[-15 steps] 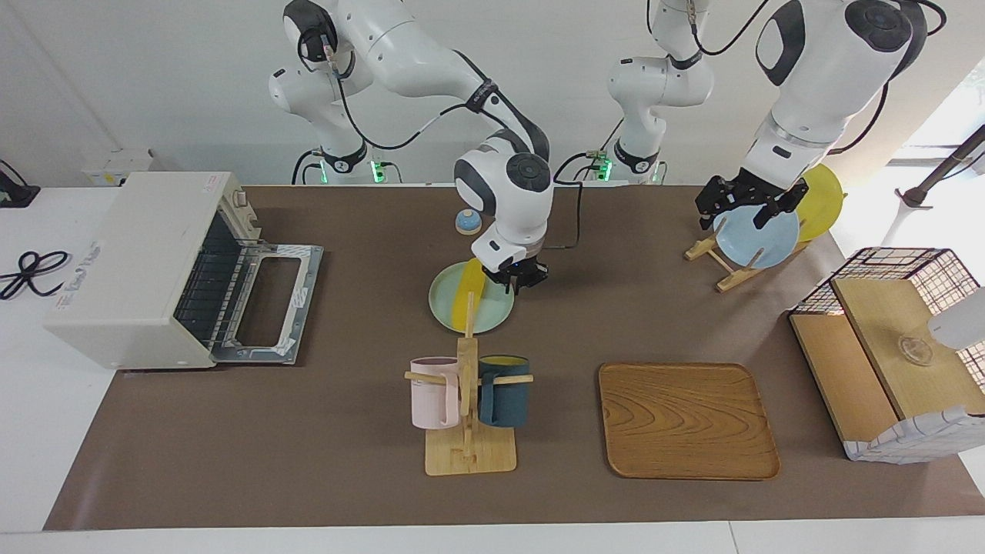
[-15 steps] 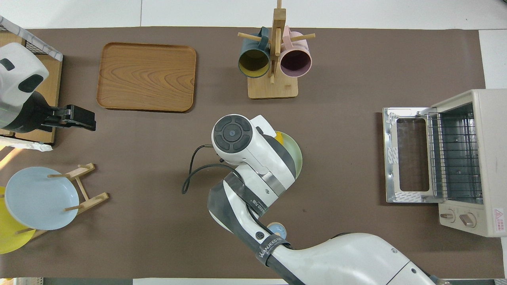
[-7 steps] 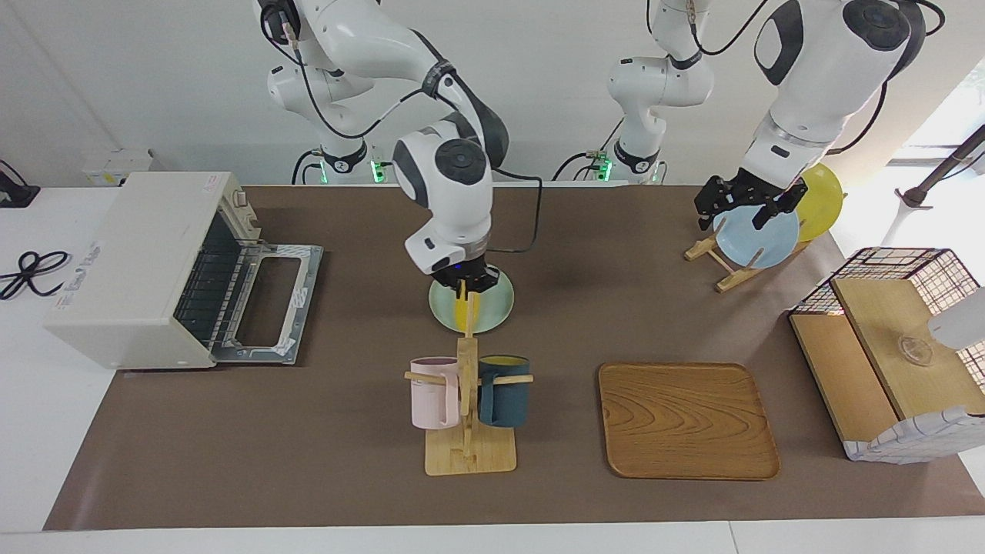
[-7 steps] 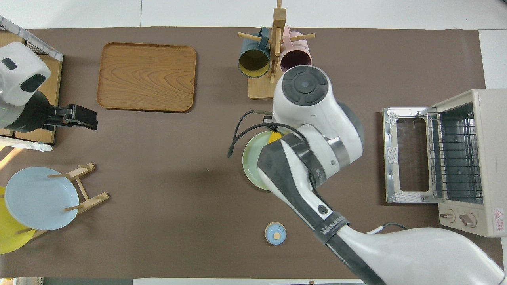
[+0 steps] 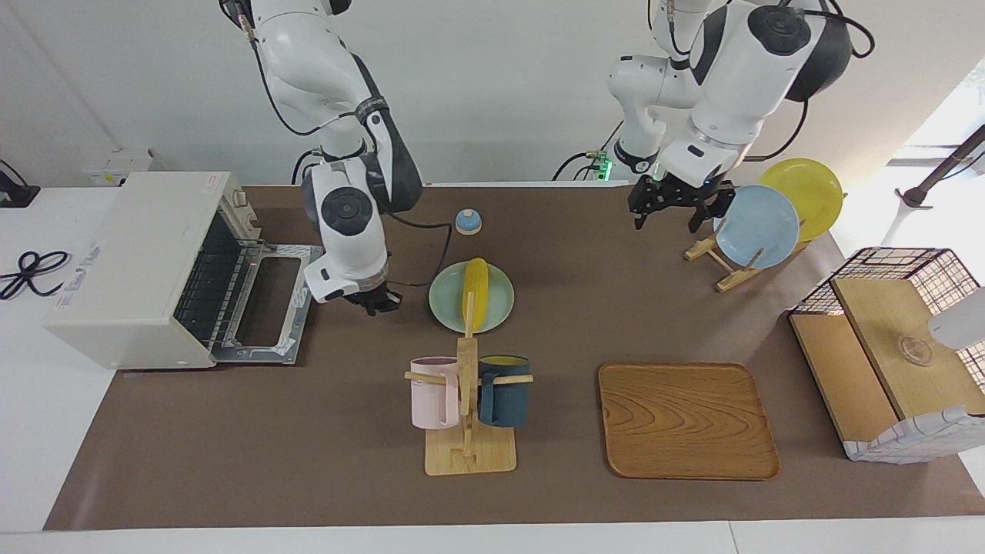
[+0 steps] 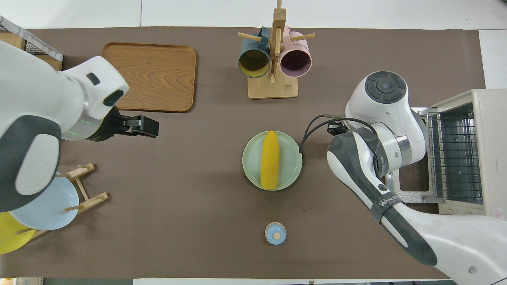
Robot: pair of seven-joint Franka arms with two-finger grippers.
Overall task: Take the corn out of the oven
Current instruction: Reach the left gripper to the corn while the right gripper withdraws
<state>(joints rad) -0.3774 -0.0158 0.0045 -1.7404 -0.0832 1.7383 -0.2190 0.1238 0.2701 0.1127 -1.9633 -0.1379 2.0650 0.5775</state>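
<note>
The yellow corn lies on a pale green plate in the middle of the table; it also shows in the overhead view. The off-white oven stands at the right arm's end with its door dropped open and its wire rack bare. My right gripper is shut and empty, low over the table between the oven door and the plate. My left gripper is open and empty, raised beside the plate rack.
A mug stand with a pink and a dark blue mug stands farther from the robots than the plate. A wooden tray, a small blue bell, a rack with blue and yellow plates and a wire-and-wood basket are also there.
My right gripper has moved off the corn on the green plate and swung away toward the oven door. My left gripper has moved off the blue plate toward the table's middle.
</note>
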